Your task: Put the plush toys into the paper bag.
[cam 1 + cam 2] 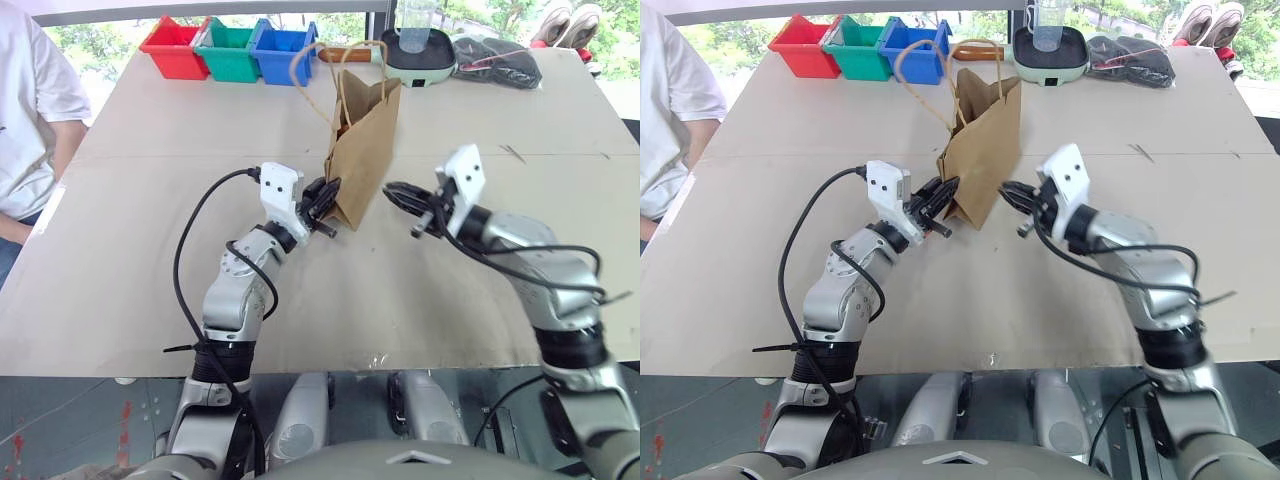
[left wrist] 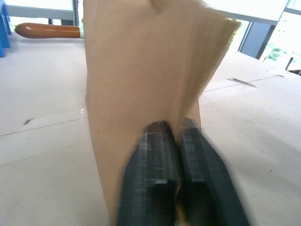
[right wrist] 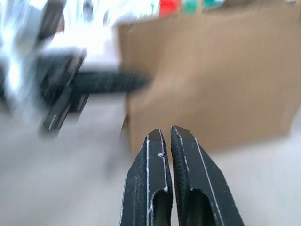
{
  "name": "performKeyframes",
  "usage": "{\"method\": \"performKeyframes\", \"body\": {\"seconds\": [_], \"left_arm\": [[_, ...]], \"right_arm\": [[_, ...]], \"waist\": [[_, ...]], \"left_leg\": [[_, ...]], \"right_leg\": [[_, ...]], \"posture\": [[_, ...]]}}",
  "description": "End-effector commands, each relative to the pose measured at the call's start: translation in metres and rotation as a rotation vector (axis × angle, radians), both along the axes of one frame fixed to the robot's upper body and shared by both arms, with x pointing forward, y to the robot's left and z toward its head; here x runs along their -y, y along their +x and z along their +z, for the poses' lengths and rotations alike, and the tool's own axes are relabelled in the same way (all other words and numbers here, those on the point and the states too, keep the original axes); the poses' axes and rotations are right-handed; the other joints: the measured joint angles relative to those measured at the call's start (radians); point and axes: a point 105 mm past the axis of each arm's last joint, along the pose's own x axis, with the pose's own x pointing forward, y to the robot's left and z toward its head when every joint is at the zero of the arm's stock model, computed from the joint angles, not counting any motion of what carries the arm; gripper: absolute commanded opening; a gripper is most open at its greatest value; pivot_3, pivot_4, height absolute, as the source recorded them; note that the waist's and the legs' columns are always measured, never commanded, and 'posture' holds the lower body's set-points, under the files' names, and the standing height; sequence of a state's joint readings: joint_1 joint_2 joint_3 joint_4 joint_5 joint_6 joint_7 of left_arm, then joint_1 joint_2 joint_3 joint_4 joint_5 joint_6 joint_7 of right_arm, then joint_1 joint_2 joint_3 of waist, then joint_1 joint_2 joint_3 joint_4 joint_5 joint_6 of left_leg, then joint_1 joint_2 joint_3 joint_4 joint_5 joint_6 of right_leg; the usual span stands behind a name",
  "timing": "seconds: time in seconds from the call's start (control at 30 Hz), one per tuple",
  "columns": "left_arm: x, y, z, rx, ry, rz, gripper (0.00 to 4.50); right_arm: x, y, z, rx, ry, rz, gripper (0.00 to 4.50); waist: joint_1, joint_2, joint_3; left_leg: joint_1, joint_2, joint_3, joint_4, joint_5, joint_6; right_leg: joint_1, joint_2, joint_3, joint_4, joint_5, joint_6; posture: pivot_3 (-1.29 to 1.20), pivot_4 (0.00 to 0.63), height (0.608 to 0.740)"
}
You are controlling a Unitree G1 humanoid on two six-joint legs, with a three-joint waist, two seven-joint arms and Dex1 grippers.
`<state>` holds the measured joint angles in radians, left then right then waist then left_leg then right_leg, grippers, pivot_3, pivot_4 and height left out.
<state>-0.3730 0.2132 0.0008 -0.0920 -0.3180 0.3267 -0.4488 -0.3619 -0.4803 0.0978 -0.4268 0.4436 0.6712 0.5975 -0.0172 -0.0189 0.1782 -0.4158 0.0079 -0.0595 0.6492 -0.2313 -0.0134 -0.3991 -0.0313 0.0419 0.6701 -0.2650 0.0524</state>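
The brown paper bag [image 1: 365,150] stands upright in the middle of the table, its two loop handles sticking up. My left gripper [image 1: 323,198] is at the bag's lower left edge, and in the left wrist view its fingers [image 2: 155,155] are shut on the bag's folded side. To the right of the bag, a little apart from it, my right gripper [image 1: 393,190] is shut with nothing in it, pointing at the bag [image 3: 211,70]. The plush toys are out of view.
Red [image 1: 175,47], green [image 1: 228,52] and blue [image 1: 283,52] bins stand at the back left. Behind the bag is a pale green pan [image 1: 420,55], with dark cloth [image 1: 495,58] at the back right. A person in a white shirt [image 1: 25,110] stands at the table's left edge.
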Motion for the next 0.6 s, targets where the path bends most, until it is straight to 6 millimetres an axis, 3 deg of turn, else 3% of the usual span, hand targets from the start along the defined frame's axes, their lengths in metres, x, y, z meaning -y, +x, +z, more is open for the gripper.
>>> {"method": "performKeyframes", "body": {"seconds": [0.03,0.17,0.37,0.4,0.57,0.6], "left_arm": [[-0.003,-0.004,0.029,0.128,-0.005,-0.140,0.05],[-0.014,-0.013,0.043,0.224,0.096,-0.393,0.00],[-0.033,0.005,0.045,0.276,0.331,-0.698,0.00],[-0.032,0.009,0.043,0.270,0.352,-0.716,0.00],[-0.030,0.018,0.030,0.217,0.382,-0.790,0.00],[-0.031,0.019,0.030,0.195,0.355,-0.794,0.34]], "right_arm": [[0.007,-0.023,0.022,0.114,-0.017,0.000,0.00],[0.010,-0.036,0.035,0.164,0.021,0.014,1.17],[0.032,-0.050,0.032,0.189,-0.044,-0.029,4.25],[0.036,-0.052,0.031,0.188,-0.050,-0.041,4.45],[0.052,-0.059,0.028,0.188,-0.066,-0.110,4.45],[0.054,-0.060,0.027,0.186,-0.066,-0.127,4.50]], "waist": [[0.000,0.000,0.000],[-0.010,0.000,0.000],[0.008,0.000,0.000],[0.010,0.000,0.000],[-0.001,-0.001,0.000],[-0.001,-0.001,0.000]], "left_leg": [[0.000,0.000,0.000,0.000,0.000,0.000],[0.001,0.001,0.000,0.000,0.000,0.000],[0.000,0.000,-0.001,0.002,0.000,0.000],[-0.001,0.000,-0.001,0.002,0.000,0.000],[-0.001,0.000,0.000,0.002,-0.001,0.001],[-0.001,0.000,-0.001,0.002,-0.001,0.001]], "right_leg": [[0.000,0.000,0.000,0.001,0.000,0.000],[0.000,0.002,0.001,0.002,0.000,0.000],[0.001,0.002,-0.001,0.001,0.000,0.000],[0.001,0.002,-0.002,0.000,0.000,0.000],[0.003,0.001,-0.001,-0.004,0.000,0.000],[0.003,0.002,-0.001,-0.004,0.000,0.000]], "posture": [[0.00,0.150,0.740],[0.00,0.150,0.740],[0.00,0.150,0.740],[0.00,0.150,0.740],[0.00,0.150,0.740],[0.00,0.150,0.740]]}}
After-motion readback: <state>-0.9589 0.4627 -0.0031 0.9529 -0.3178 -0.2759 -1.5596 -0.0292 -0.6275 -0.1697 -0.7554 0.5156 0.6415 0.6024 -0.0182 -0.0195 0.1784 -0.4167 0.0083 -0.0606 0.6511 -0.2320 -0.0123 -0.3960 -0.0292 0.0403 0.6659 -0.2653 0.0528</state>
